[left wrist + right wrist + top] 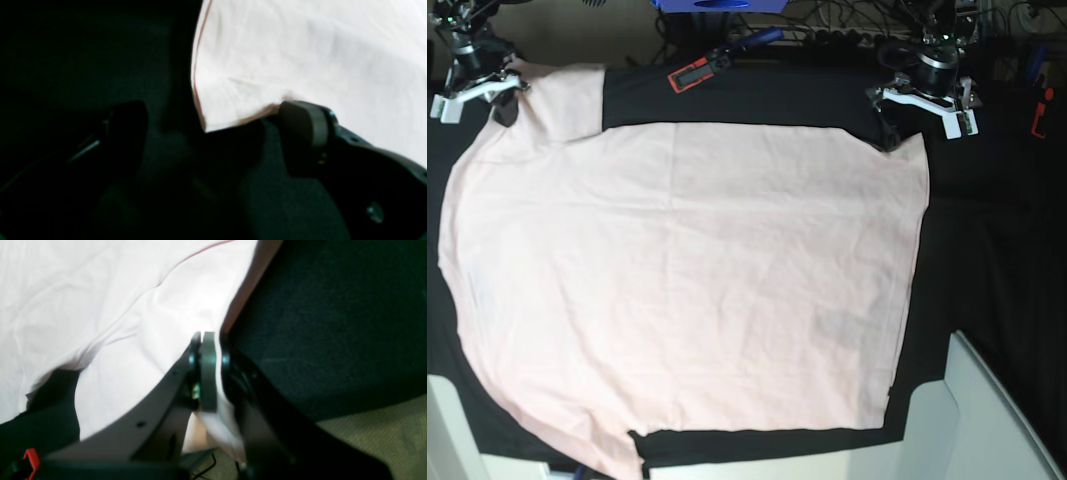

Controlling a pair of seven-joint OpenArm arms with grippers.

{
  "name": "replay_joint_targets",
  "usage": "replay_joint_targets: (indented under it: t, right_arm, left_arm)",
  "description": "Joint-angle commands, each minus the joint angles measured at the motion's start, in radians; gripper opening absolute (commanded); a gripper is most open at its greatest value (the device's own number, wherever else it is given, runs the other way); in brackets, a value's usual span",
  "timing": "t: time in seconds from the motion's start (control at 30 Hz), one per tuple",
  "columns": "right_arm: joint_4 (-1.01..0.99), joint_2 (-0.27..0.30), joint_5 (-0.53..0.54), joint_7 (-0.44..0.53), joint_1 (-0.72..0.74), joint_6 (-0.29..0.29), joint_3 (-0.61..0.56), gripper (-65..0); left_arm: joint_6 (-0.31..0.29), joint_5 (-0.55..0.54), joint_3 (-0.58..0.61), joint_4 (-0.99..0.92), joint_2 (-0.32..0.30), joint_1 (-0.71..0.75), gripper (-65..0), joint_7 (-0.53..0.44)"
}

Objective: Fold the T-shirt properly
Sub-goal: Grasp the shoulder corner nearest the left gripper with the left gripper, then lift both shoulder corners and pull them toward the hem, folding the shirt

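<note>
At the far left, the right gripper [208,368] is clenched on the T-shirt [687,280] corner. At the far right, the left gripper [213,133] hangs released over another corner.

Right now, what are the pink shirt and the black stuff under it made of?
The T-shirt looks like soft, thin cotton-type fabric, matte, judging by its fine creases and stitched hem. The black table cover looks like a dull, slightly fuzzy cloth, maybe felt; the right wrist view shows a grainy texture, but I can't be sure.

Soft, matt, faintly creased pink cotton T-shirt [687,270] on a coarse matt black cloth table cover [987,260].
</note>
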Motion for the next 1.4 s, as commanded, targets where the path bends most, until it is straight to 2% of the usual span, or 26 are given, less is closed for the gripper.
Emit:
replay_joint_targets:
  t: [0.0,0.07,0.1,0.3,0.53,0.6,0.77,1.17,1.2,1.3,1.33,1.37]
  right_arm:
    - [-0.001,0.002,-0.035,-0.046,-0.008,0.000,-0.004,-65.0]
    - [-0.001,0.002,-0.035,-0.046,-0.008,0.000,-0.004,-65.0]
    - [-0.001,0.002,-0.035,-0.046,-0.008,0.000,-0.004,-65.0]
    - [-0.001,0.002,-0.035,-0.046,-0.008,0.000,-0.004,-65.0]
    - [-0.001,0.002,-0.035,-0.046,-0.007,0.000,-0.004,-65.0]
    - [-0.001,0.002,-0.035,-0.046,-0.007,0.000,-0.004,-65.0]
    - [-0.002,0.002,-0.035,-0.046,-0.008,0.000,-0.004,-65.0]
    - [-0.002,0.002,-0.035,-0.046,-0.008,0.000,-0.004,-65.0]
    - [-0.002,0.002,-0.035,-0.046,-0.008,0.000,-0.004,-65.0]
    - [-0.002,0.002,-0.035,-0.046,-0.008,0.000,-0.004,-65.0]
    - [-0.002,0.002,-0.035,-0.046,-0.008,0.000,-0.004,-65.0]
    - [-0.002,0.002,-0.035,-0.046,-0.008,0.000,-0.004,-65.0]
  left_arm:
    - [-0.056,-0.011,-0.002,0.022,0.001,0.013,-5.7,0.009]
    - [-0.143,-0.024,-0.009,0.037,0.012,0.016,-5.7,0.009]
    - [-0.159,-0.042,-0.010,0.037,0.015,0.016,-5.7,0.009]
    - [-0.162,-0.152,-0.010,0.003,0.012,0.009,-5.7,0.017]
    - [-0.162,-0.162,-0.016,0.002,0.001,0.007,-5.9,0.011]
    - [-0.162,-0.162,-0.052,-0.003,0.007,0.007,-9.7,0.014]
    - [-0.163,-0.157,-0.068,-0.054,0.004,-0.040,-26.0,0.019]
    - [-0.163,-0.154,-0.067,-0.091,0.007,-0.065,-28.7,0.020]
    - [-0.163,-0.154,-0.067,-0.091,0.007,-0.063,-31.7,0.020]
    - [-0.163,-0.154,-0.067,-0.091,0.007,-0.062,-46.7,0.020]
    - [-0.163,-0.154,-0.067,-0.091,0.007,-0.062,-50.2,0.020]
    - [-0.163,-0.156,-0.067,-0.091,0.007,-0.062,-50.7,0.020]
